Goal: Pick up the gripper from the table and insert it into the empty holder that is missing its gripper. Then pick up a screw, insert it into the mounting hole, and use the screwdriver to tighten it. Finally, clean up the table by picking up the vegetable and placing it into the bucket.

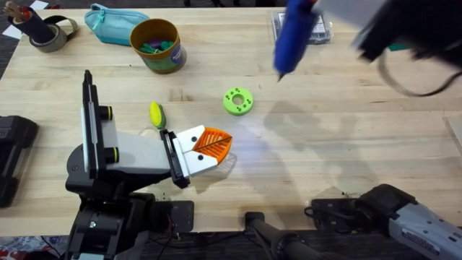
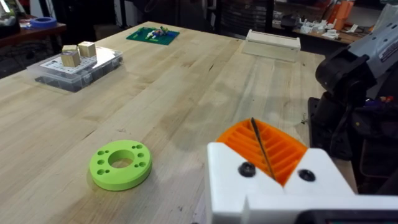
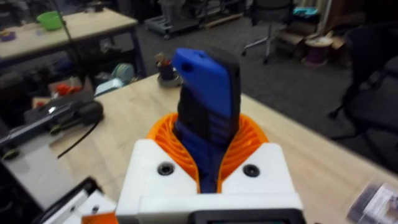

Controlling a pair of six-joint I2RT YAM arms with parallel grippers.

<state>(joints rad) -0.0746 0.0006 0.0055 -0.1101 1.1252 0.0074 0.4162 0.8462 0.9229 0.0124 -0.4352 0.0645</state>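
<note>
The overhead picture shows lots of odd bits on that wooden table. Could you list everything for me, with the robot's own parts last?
Thick blue cylindrical power screwdriver: one, blue, raised above the far right of the table, held in the right claw.
Small oval toy vegetable: one, yellow with a green end, on the table beside the left arm.
Round yellow-brown bucket: one, green band, far left of centre, small items inside.
Flat lime-green ring: one, with holes, mid-table.
Teal zip pouch: one, far edge, left of the bucket.
Tape roll: one, grey, far left corner.
Clear plastic box: one, far edge, behind the screwdriver.
Left claw: white, orange pads, shut, low over the table.
Right claw: white, orange pads, gripping the screwdriver.
</note>
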